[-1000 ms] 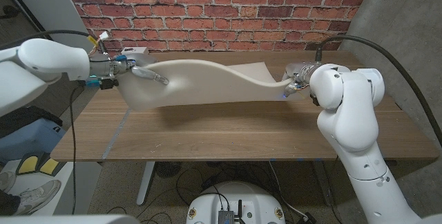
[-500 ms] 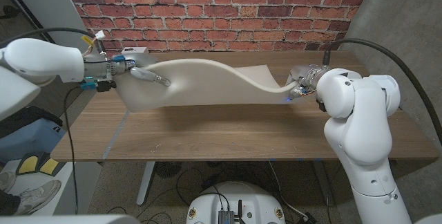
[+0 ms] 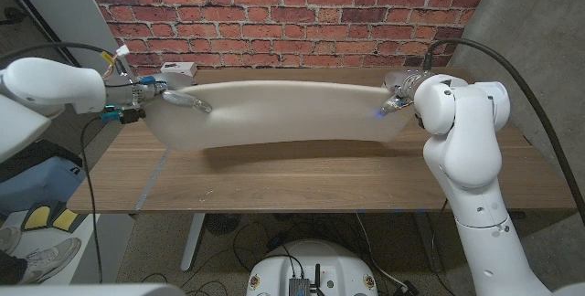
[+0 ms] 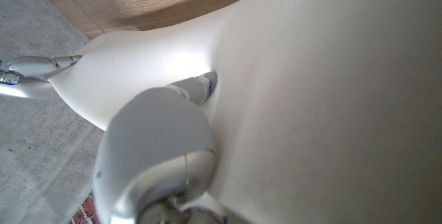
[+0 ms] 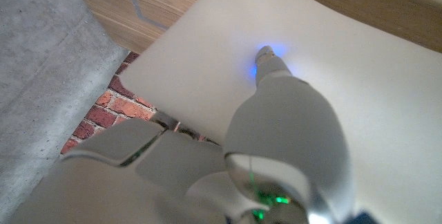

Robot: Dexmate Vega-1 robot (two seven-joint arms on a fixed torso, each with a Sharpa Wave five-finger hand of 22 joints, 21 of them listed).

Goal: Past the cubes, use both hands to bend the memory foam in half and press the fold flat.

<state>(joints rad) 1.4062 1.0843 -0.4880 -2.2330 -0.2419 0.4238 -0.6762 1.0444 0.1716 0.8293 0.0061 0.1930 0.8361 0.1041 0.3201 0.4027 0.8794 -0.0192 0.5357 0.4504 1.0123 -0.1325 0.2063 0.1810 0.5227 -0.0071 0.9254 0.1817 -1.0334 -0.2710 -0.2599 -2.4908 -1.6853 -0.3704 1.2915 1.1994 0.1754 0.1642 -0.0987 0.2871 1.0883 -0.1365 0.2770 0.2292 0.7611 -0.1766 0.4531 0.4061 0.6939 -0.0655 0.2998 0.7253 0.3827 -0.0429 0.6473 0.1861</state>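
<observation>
The cream memory foam [image 3: 283, 113] hangs above the wooden table [image 3: 302, 173] as one long, smooth sheet stretched between both hands. My left hand [image 3: 175, 100] grips its left end, fingers pressed into the face of the foam [image 4: 331, 99], as the left wrist view shows around the hand [image 4: 159, 148]. At the other end, my right hand [image 3: 399, 95] holds the foam's right edge; in the right wrist view a fingertip with a blue glow [image 5: 266, 54] pushes into the foam [image 5: 373, 106]. The sheet's lower edge sags toward the table.
A small white box [image 3: 178, 68] sits at the table's back left, behind the foam. A brick wall [image 3: 292, 8] runs along the far side. A strip of pale tape [image 3: 151, 182] crosses the tabletop on the left. The table's near half lies in front of the foam.
The foam's wave has pulled out into one smooth span. My right hand moved a little; my left hand shifted slightly left.
</observation>
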